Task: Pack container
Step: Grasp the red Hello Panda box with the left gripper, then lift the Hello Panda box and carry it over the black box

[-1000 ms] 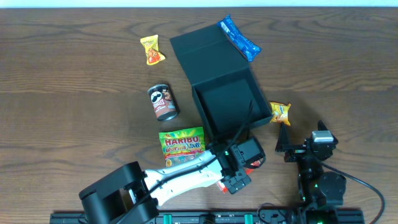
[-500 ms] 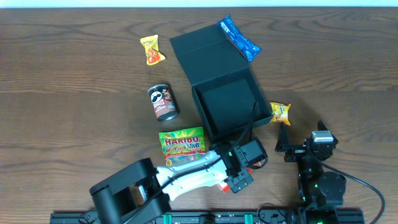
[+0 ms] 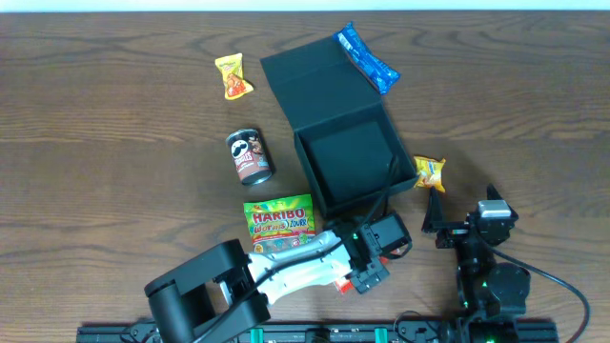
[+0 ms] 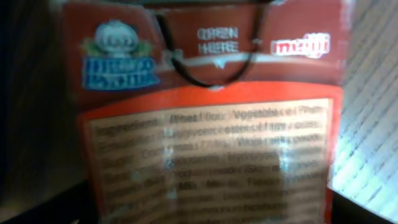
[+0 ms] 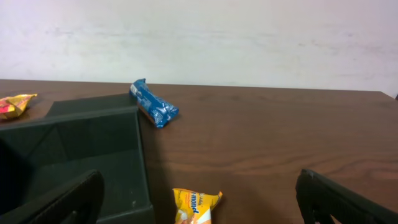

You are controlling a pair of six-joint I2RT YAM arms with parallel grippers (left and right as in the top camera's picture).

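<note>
Near lower centre, with closure of left gripper [image 3: 368,261] unreadable and right gripper [image 5: 199,193] wide open, risks a loose hold dropping red carton [image 4: 211,143] short of container [image 3: 348,162].

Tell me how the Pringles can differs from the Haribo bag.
The Pringles can is a dark brown cylinder; the Haribo bag is a flat, bright green pouch. Seen from overhead, the bag covers more area than the can. Both are outside the container, on its left.

Looks like a robotics lab: wood-grain tabletop [image 3: 114,191], plain white wall [image 5: 249,37] behind it, arm-mount rail [image 3: 315,333] along its near edge.
</note>
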